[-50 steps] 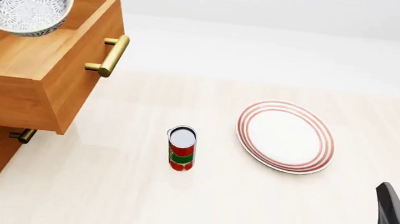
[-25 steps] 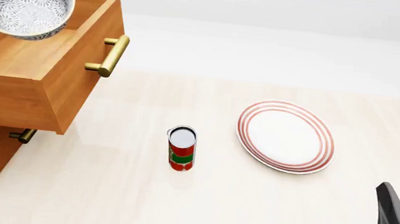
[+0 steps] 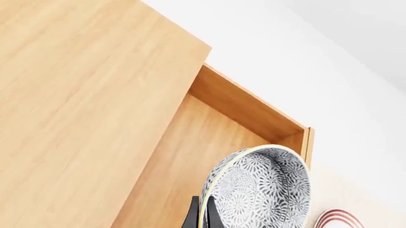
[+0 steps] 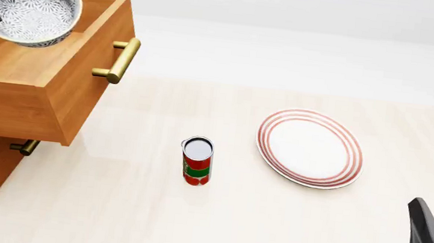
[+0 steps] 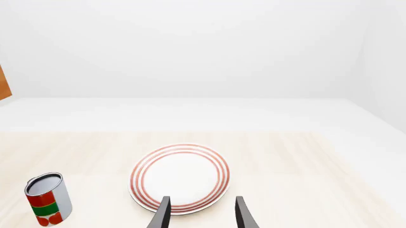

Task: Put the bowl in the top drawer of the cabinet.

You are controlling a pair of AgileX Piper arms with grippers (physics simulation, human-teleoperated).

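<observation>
Left gripper [image 3: 201, 216] fingers pinched together, right gripper [image 5: 201, 213] fingers spread.

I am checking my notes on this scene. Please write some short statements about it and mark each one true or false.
1. The left gripper holds the bowl by its rim. True.
2. The top drawer is closed. False: it is pulled open.
3. The bowl lies flat on the drawer floor. False: it is tilted, held over the drawer.
4. The right gripper is open and holds nothing. True.
5. The can stands on the plate. False: it stands on the table beside it.
</observation>
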